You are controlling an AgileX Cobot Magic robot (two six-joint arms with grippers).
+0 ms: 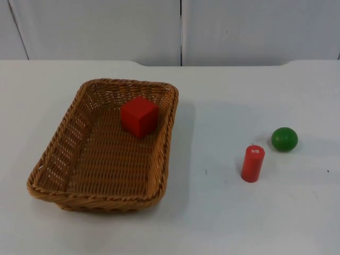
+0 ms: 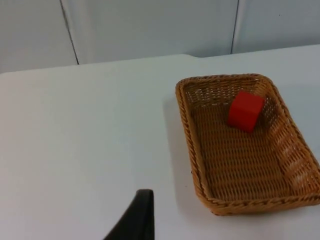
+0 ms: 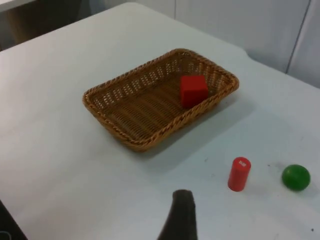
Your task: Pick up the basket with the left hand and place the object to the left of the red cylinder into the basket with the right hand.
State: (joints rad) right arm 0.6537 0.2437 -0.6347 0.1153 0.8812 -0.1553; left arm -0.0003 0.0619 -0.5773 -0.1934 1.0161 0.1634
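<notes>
A woven wicker basket (image 1: 169, 139) rests flat on the table's left half. Inside it, near the far right corner, lies a red cube (image 1: 139, 116). A red cylinder (image 1: 253, 163) stands upright on the right half, well apart from the basket. My left gripper (image 2: 137, 220) hangs above bare table, off to one side of the basket (image 2: 186, 125) and the cube (image 2: 245, 110), touching nothing. My right gripper (image 3: 180, 217) is raised over bare table, short of the cylinder (image 3: 239, 174) and away from the basket (image 3: 131, 144) and the cube (image 3: 193, 90).
A green ball (image 1: 284, 138) sits just behind and right of the cylinder, also in the right wrist view (image 3: 295, 177). The grey partition wall (image 1: 180, 26) closes off the table's far edge. White table top stretches between basket and cylinder.
</notes>
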